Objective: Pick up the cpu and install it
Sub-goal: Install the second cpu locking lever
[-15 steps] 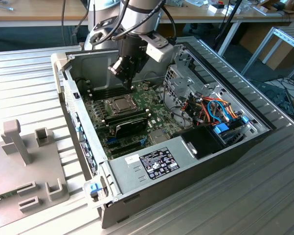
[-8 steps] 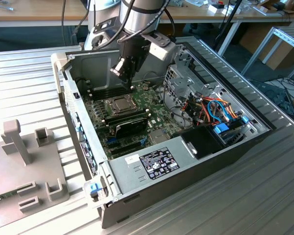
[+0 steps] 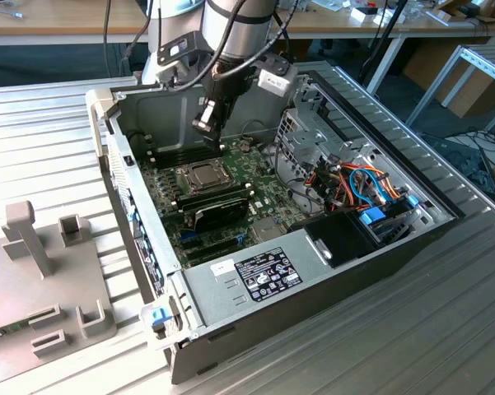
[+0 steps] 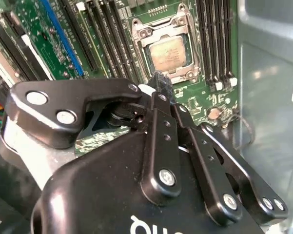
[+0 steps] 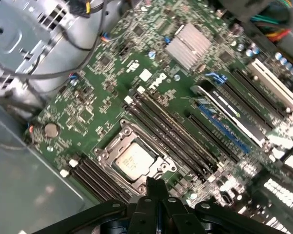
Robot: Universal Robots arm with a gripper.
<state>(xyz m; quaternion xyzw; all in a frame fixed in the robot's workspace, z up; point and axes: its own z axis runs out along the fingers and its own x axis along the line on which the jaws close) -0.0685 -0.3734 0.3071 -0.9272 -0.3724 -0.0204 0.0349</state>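
Your gripper (image 3: 207,125) hangs just above the motherboard (image 5: 107,102) inside the open case (image 3: 313,271), fingertips pinched together on nothing — closed, empty. The cpu (image 4: 168,52) already sits in its socket (image 4: 166,46); in both wrist views the pale lid lies flat w/ the metal frame around it, and in the first wrist view the cpu (image 5: 133,161) is just beyond the fingertips. Risk as I read it: drop straight down and you clip the frame or the memory sticks (image 5: 170,129) beside it, esp. if the chip isn't fully seated. Room's tight — case wall (image 4: 268,97) near one side, drive cage (image 3: 313,136) toward the exterior view's right, open air only upward.
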